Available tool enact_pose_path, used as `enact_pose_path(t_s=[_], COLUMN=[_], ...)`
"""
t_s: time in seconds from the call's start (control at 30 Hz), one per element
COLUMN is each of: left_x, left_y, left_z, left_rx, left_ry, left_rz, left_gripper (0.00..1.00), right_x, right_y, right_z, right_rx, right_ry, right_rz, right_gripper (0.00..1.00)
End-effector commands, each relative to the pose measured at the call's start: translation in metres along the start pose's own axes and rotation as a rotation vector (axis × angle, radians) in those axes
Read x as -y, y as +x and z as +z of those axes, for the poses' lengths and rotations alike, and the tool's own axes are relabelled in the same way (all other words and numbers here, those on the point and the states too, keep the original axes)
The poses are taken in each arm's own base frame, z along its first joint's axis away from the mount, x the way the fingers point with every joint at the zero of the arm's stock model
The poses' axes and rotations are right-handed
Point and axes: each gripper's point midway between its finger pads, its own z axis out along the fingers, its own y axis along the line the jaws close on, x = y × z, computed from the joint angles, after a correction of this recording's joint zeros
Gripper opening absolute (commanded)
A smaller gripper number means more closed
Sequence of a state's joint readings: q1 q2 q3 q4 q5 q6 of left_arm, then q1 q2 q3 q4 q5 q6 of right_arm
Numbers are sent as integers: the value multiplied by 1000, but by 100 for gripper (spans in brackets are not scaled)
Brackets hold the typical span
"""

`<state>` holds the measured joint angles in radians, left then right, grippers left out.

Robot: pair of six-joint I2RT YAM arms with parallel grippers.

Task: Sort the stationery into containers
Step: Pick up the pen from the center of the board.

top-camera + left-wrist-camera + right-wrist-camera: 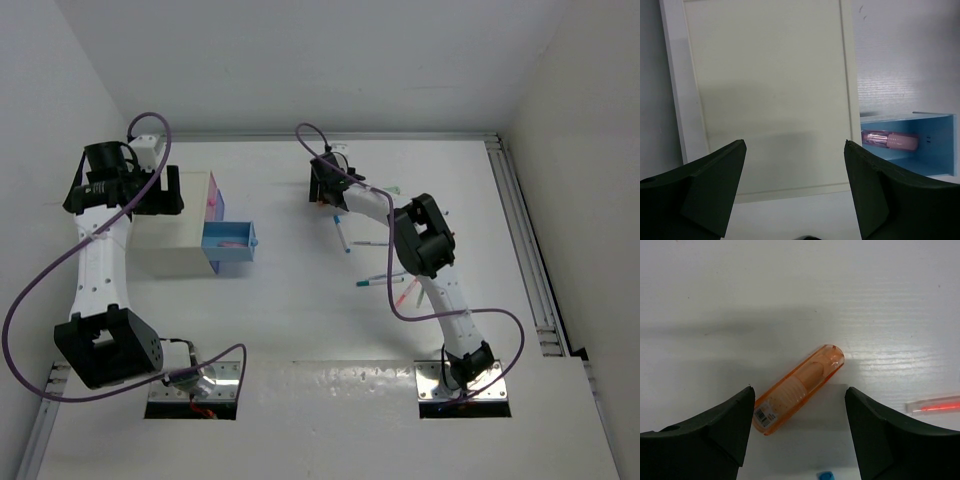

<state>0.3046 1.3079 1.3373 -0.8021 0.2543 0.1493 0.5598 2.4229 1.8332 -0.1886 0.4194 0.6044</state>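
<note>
Orange piece (799,388): glossy translucent plastic

Orange chunky piece (799,387) lies flat, diagonal, toward the far edge of the table (300,330). Blue drawer-box (230,242), left of centre, holds one pink piece (889,141).

Bright, even light falls from above on the white bench (300,330), which looks nearly washed out in the top view. The shiny strip (330,378) at its near edge glares. Shadows are soft-edged. Both wrist views are dimmer. There the dark fingers (700,440) are blurred, and a broad grey shadow lies just beyond the sharp orange piece (799,387).
</note>
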Motion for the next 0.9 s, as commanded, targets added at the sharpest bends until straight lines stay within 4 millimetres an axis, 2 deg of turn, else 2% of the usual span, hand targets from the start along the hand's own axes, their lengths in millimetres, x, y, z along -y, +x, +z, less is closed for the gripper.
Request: enact_pose_path(t_s=[0.0,0.13,0.17,0.33,0.43,0.57,0.7,0.73,0.8,0.87], left_x=[-4,-7,-8,-8,-9,-9,-9,-9,-8,-8], left_y=[-3,-1,0,-1,-1,-2,-1,-1,0,1], left_z=[2,3,4,4,4,3,2,2,2,2], left_rx=[11,-10,-15,-22,-23,-30,-31,-31,-31,-30], left_ry=[-9,-19,-21,-23,-23,-24,-24,-24,-22,-21], left_rz=[4,2,3,3,3,10,14,11,11,11], left_gripper=[86,86,86,85,85,85,85,85,85,85], right_x=[-6,-5,-9,-4,3,27,31,33,28,19], right_y=[-16,-15,-23,-17,-14,4,2,4,-3,-16], right_z=[-6,-2,-3,1,1,2,1,0,-4,-10], right_rx=[14,-4,5,-20,-39,-99,-95,-98,-77,-38], right_ry=[-13,3,-3,4,13,52,38,35,7,-29], right_rz=[48,20,17,-4,-8,-13,-42,-63,-95,-106], right_gripper=[71,70,69,58,53,47,34,27,17,12])
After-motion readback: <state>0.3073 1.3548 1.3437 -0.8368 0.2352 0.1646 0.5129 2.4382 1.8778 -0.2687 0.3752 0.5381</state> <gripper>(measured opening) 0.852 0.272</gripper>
